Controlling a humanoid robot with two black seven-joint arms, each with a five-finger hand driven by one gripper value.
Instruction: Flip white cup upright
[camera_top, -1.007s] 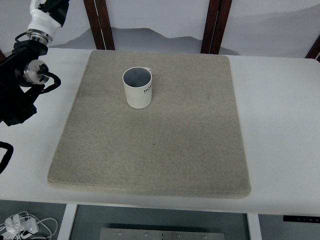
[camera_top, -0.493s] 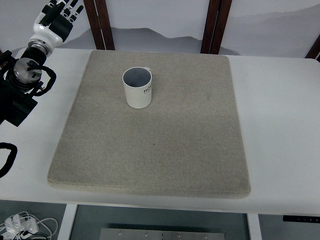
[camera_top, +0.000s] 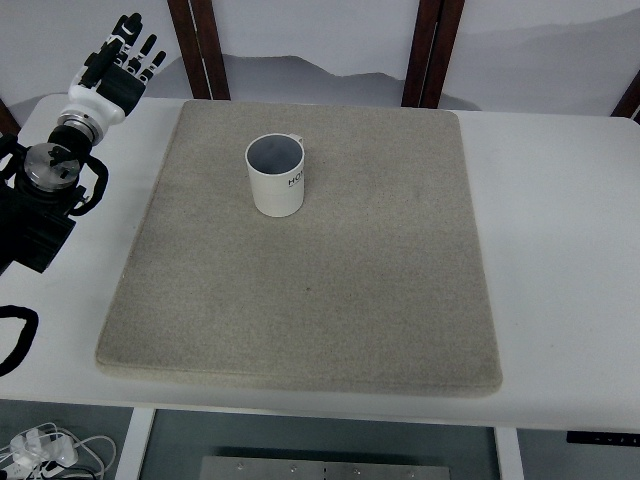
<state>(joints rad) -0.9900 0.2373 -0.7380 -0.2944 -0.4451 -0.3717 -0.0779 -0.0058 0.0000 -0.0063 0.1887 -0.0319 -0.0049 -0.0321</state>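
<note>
The dark print on the side of the white cup (camera_top: 276, 176) is too small to read, and its handle shows only as a sliver behind the far rim. The left arm (camera_top: 40, 200) is cut off by the left edge. A black cable loop (camera_top: 14, 340) at the near left runs out of the picture. White cables (camera_top: 50, 447) under the table (camera_top: 560, 250) are cut by the bottom edge. The table's right end passes the right edge.
</note>
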